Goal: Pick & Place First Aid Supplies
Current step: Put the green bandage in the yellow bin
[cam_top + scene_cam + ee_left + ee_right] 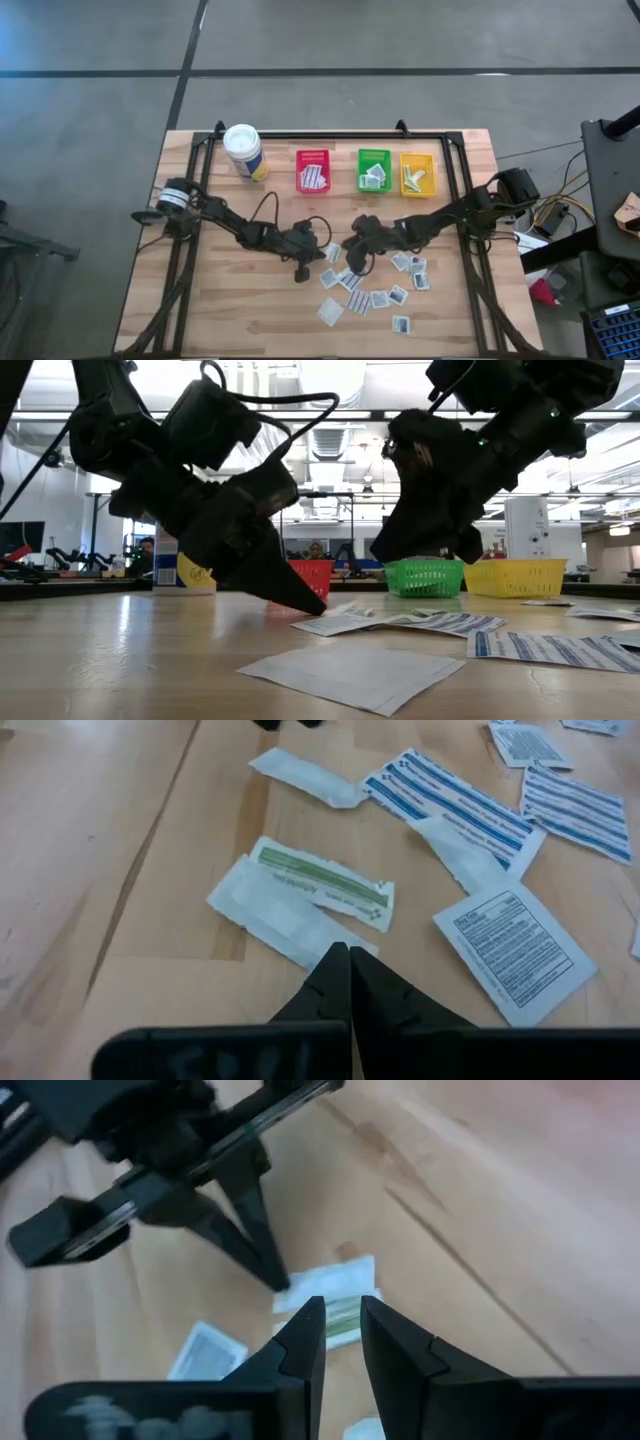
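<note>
At mid-counter (240,310), left pincer (349,960) clenched at edge of a plain white packet lying against one with green stripe (318,888), tips down at the wood. Right pincer (341,1316) just across the same packet, fingers parted a little, tips over its other end, touching or not unclear. More first aid packets (378,298) scattered on the counter in front of and to the right of both pincers; red bin (313,170), green bin (374,169), yellow bin (417,173) farther back, holding a few packets.
</note>
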You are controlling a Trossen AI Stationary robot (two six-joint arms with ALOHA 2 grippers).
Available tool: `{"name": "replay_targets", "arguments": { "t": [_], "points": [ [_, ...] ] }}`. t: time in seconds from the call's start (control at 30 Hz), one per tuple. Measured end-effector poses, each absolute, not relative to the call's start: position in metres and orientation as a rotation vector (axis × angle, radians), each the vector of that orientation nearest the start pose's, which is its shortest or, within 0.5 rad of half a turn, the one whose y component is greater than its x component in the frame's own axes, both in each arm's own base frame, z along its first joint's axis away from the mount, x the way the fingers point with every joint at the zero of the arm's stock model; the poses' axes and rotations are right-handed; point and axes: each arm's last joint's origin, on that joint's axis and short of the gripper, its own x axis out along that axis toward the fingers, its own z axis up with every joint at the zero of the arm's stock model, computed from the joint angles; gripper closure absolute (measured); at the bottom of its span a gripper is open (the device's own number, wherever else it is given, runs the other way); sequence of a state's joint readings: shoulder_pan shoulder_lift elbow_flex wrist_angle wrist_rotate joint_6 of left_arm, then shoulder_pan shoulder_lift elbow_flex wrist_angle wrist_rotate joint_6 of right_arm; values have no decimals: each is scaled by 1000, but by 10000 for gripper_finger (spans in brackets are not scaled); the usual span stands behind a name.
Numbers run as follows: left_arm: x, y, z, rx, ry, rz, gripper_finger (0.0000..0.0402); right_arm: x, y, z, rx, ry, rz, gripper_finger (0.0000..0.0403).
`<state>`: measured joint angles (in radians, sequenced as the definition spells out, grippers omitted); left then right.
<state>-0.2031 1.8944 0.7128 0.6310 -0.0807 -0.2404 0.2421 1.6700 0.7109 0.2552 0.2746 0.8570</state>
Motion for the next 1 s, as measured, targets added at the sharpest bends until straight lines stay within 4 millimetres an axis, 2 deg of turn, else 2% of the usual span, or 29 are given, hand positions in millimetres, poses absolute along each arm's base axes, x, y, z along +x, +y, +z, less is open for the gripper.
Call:
{"name": "replay_targets", "arguments": {
  "t": [0.13,0.5,0.6,0.77,1.0],
  "points": [
    [329,-65,93,-178,573,-44,401,304,61,140,657,583,-334,330],
    [329,-66,87,-177,596,-43,401,306,51,138,746,567,-395,279],
    [329,-65,86,-177,598,-43,401,308,51,132,774,571,-410,278],
    [328,-65,86,-177,595,-44,401,313,52,111,775,595,-426,278],
    [328,-65,86,-177,596,-44,401,318,53,110,785,606,-407,277]
  ]
}}
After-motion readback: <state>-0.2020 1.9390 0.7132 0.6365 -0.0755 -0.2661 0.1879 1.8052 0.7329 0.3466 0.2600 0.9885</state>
